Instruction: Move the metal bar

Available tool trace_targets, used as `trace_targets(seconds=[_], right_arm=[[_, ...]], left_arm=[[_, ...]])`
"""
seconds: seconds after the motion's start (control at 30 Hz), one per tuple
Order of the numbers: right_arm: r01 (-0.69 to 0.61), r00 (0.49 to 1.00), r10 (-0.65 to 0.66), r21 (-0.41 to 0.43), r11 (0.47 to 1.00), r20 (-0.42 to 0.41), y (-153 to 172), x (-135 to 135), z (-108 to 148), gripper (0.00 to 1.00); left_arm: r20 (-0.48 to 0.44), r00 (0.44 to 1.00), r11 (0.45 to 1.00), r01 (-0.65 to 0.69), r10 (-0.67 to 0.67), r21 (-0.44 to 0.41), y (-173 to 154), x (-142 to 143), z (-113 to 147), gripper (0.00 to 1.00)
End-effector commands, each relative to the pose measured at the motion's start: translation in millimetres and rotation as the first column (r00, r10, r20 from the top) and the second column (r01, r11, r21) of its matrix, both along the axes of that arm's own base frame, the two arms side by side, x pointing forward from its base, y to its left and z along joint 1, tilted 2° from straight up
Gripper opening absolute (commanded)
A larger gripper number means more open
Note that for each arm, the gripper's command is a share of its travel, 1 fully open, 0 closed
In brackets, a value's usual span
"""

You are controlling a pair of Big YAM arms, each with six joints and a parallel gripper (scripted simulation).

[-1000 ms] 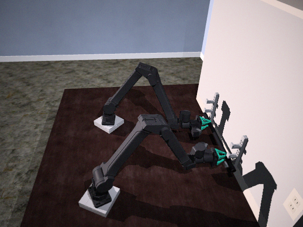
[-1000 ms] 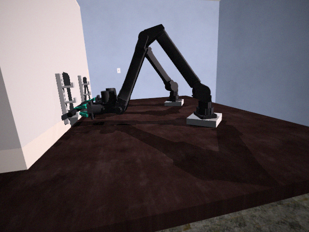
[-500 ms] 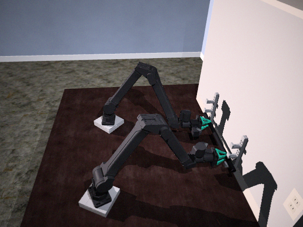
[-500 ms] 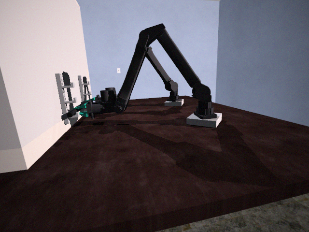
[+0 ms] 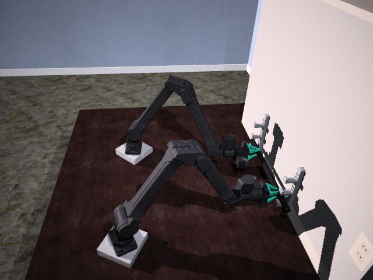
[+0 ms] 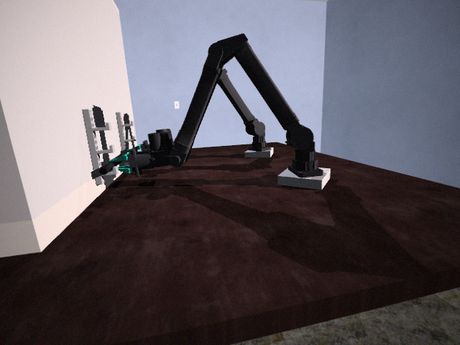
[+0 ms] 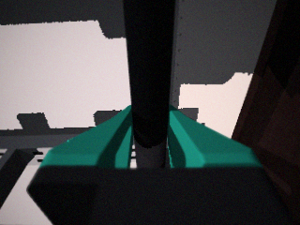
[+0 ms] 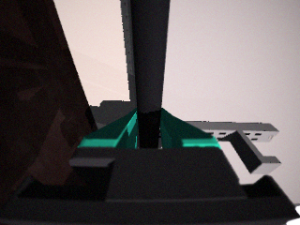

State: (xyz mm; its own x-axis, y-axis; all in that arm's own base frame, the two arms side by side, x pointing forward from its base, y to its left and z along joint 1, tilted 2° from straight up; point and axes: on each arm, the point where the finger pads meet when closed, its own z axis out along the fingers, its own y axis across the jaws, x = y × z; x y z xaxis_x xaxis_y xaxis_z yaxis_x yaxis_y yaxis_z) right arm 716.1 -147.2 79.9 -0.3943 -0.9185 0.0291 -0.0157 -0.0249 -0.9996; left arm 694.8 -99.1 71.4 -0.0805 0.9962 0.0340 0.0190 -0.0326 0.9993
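Observation:
A black metal bar (image 5: 266,165) (image 6: 100,172) (image 7: 150,61) (image 8: 150,56) runs along the wall at about the height of the lowest rack arms. Whether it rests on them cannot be told. My left gripper (image 5: 259,150) (image 6: 113,164) (image 7: 150,112) is shut on the bar beside the far rack upright (image 5: 265,129) of the top view. My right gripper (image 5: 279,194) (image 8: 149,112) is shut on the bar beside the near upright (image 5: 298,186). The top rack arms (image 5: 289,179) (image 5: 258,124) (image 6: 100,128) hold nothing. The lowest arms are partly hidden by the bar and grippers.
The middle rack arms (image 5: 256,136) (image 6: 105,151) stick out above the bar, close to both grippers. The pale wall (image 5: 325,105) (image 6: 55,93) stands right behind the bar. The dark red table top (image 5: 75,186) (image 6: 167,259) lies below.

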Motion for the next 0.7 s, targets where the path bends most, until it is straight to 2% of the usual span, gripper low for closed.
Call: trace_targets(seconds=[0.0, 0.67], right_arm=[[0.004, 0.999, -0.004, -0.012, 1.0, 0.054, 0.6, 7.0, 44.1, 0.0], [0.004, 0.999, -0.004, -0.012, 1.0, 0.054, 1.4, 7.5, 60.1, 0.0]], left_arm=[[0.064, 0.998, 1.0, -0.013, 0.014, -0.015, 8.5, 12.5, 49.2, 0.0], [0.064, 0.998, 1.0, -0.013, 0.014, -0.015, 9.2, 13.2, 68.8, 0.0]])
